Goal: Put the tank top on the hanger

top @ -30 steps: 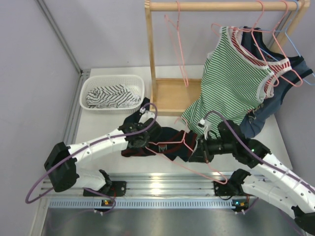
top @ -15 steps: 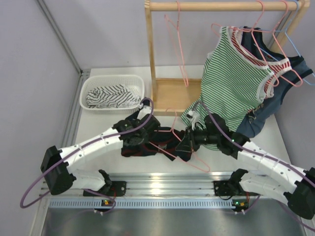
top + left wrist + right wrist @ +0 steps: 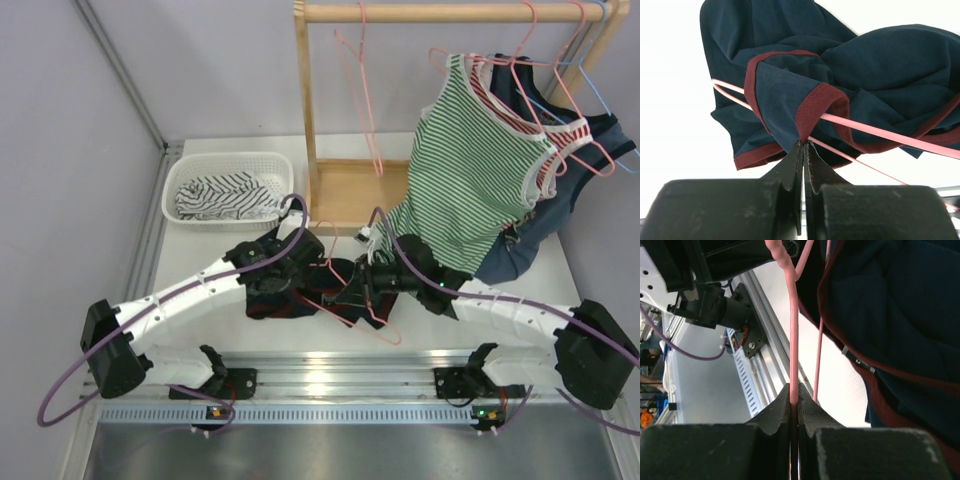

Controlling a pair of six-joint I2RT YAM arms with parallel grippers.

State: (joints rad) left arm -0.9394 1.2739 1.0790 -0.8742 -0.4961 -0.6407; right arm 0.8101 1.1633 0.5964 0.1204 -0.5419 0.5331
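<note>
The dark navy tank top (image 3: 285, 295) with maroon trim lies crumpled on the table between the arms. My left gripper (image 3: 305, 262) is shut on its maroon-trimmed strap (image 3: 812, 107). My right gripper (image 3: 362, 285) is shut on the pink wire hanger (image 3: 378, 325); the wire runs up from between the jaws in the right wrist view (image 3: 793, 340). One hanger arm passes through the strap loop in the left wrist view (image 3: 890, 134). The tank top fills the right of the right wrist view (image 3: 900, 315). Its chest print is hidden.
A wooden rack (image 3: 306, 110) stands at the back with a green-and-white striped top (image 3: 475, 170), a plain navy top (image 3: 545, 215) and spare pink hangers (image 3: 365, 90). A white basket (image 3: 228, 160) holding striped cloth sits at the back left. The rail (image 3: 330, 375) runs along the near edge.
My right gripper has carried the hanger leftward toward the left gripper, pushing it into the tank top. The left gripper shifted slightly up, still holding the strap.
</note>
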